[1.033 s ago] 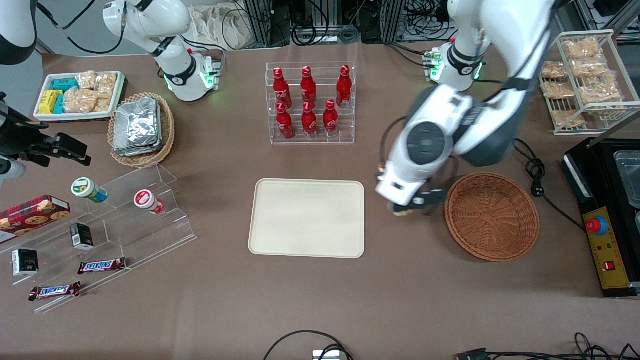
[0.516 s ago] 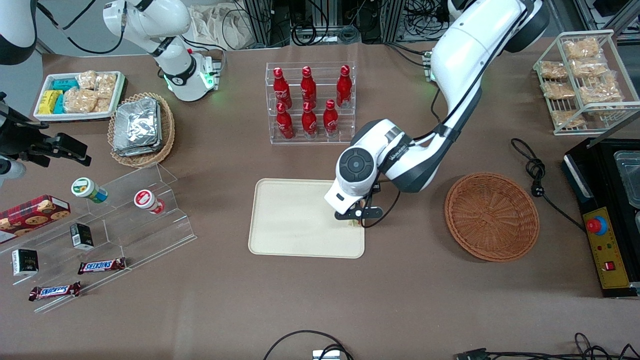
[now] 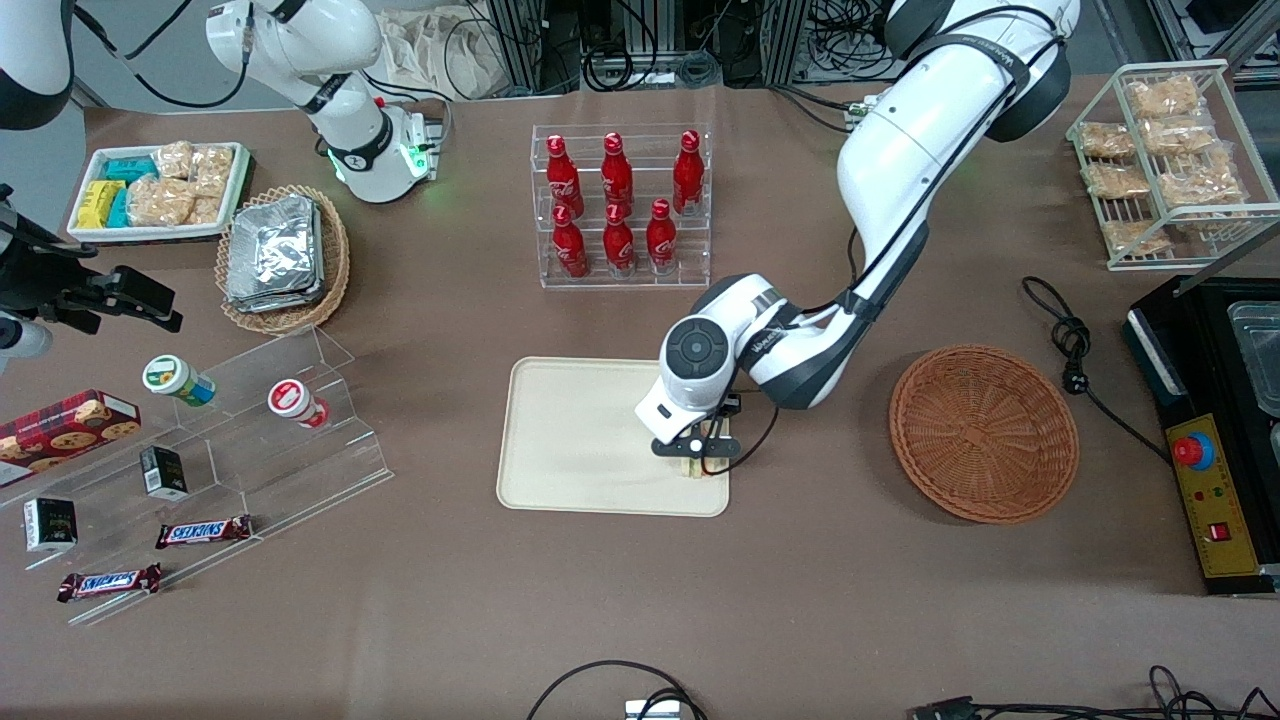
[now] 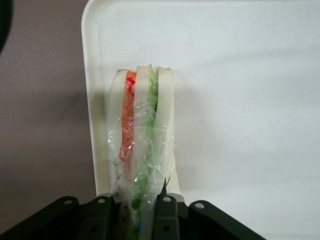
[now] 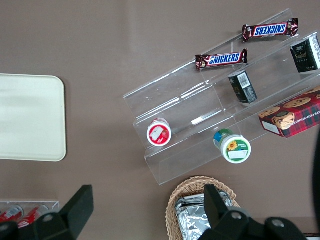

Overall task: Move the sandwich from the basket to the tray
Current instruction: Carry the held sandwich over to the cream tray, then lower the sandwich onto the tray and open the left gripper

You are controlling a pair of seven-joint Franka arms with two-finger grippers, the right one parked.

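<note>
My left gripper (image 3: 700,458) is shut on the sandwich (image 4: 142,135), a plastic-wrapped wedge of pale bread with orange and green filling. The sandwich (image 3: 703,468) sits low over the cream tray (image 3: 590,440), at the tray's corner nearest the front camera and toward the basket's side. In the left wrist view the tray (image 4: 240,90) lies right under the sandwich, whose edge runs along the tray's rim. The reddish-brown round basket (image 3: 984,432) stands apart on the table, toward the working arm's end, with nothing in it.
A clear rack of red bottles (image 3: 620,205) stands farther from the front camera than the tray. Clear acrylic steps (image 3: 250,440) with snacks lie toward the parked arm's end. A black cable (image 3: 1075,350) and a black appliance (image 3: 1215,430) lie past the basket.
The gripper carried the sandwich from beside the basket across to the tray, then shifted slightly nearer the front camera and lower over the tray's corner.
</note>
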